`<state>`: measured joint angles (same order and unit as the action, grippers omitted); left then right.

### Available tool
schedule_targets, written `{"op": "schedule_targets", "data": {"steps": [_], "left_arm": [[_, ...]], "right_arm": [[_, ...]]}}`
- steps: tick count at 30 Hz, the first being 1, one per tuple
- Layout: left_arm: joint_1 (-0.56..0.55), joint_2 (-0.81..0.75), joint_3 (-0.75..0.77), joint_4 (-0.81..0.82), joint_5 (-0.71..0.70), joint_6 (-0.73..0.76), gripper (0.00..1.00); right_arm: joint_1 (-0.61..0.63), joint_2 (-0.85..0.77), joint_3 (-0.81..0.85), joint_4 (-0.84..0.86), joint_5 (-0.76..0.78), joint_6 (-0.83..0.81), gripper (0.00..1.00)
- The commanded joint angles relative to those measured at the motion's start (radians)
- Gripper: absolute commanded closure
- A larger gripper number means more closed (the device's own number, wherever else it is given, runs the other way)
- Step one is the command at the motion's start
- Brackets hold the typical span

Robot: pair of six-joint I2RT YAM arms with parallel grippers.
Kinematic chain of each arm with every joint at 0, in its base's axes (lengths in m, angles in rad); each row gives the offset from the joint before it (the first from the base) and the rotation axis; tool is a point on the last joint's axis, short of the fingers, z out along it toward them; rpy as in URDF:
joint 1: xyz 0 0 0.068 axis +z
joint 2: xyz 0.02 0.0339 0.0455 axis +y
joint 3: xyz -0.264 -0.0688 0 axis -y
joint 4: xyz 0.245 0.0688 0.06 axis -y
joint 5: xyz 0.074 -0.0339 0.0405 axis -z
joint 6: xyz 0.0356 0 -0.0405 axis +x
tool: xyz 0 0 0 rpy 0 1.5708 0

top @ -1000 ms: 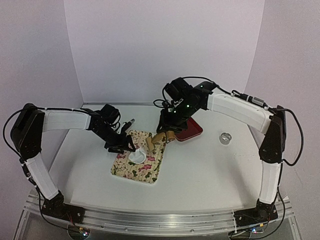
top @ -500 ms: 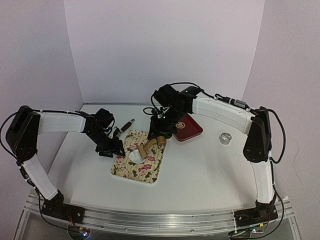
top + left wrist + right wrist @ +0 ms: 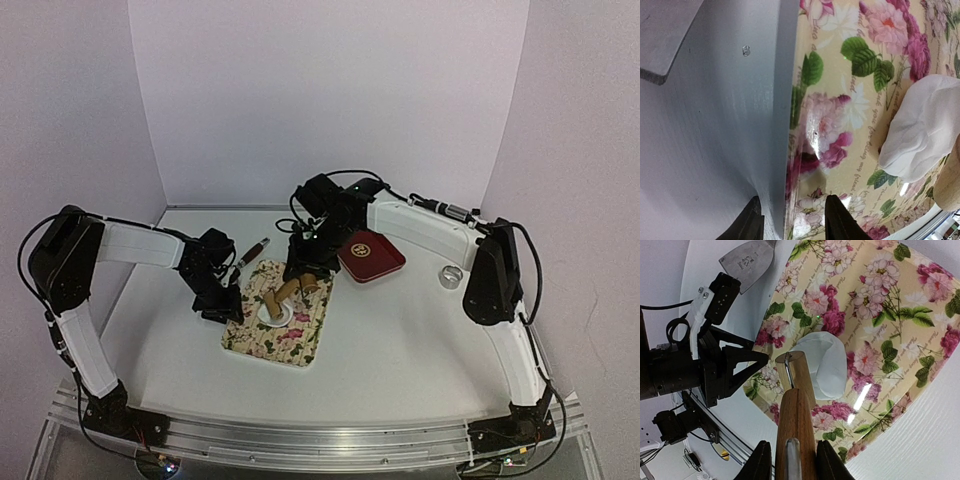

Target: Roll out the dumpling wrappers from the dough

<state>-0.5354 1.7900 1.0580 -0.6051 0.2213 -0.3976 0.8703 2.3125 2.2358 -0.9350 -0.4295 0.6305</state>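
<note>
Right wrist view: the right pincer (image 3: 792,460) is clamped on the rolling pin (image 3: 796,405), tip at the dumpling wrapper (image 3: 826,365) mid floral board (image 3: 880,300). Meanwhile the left pincer (image 3: 792,222) straddles the board's edge, can't tell if it's gripping.

Table (image 3: 400,350): white top, pale panels seen at far, left and right sides. Items found laid directly on it:
1. Floral board (image 3: 285,345): rect., yellow w/ pink roses, set left of ctr, slightly skewed.
2. Red tray (image 3: 392,262): far of ctr, near board's far-right corner.
3. Metal ring (image 3: 451,275): small, shiny, right of tray, apart from it.
4. Scraper (image 3: 256,246): metal blade, reddish handle, placed by board's far-left corner.
</note>
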Motion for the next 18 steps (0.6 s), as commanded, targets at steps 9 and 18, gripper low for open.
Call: {"op": "schedule_targets", "data": {"steps": [9,18], "left_arm": [[0.004,0.049,0.033,0.018,0.003,0.056,0.87],[0.005,0.054,0.023,0.013,0.000,0.067,1.00]], "right_arm": [[0.004,0.068,0.080,0.043,-0.047,0.012,1.00],[0.004,0.072,0.035,0.041,-0.031,0.016,1.00]]}}
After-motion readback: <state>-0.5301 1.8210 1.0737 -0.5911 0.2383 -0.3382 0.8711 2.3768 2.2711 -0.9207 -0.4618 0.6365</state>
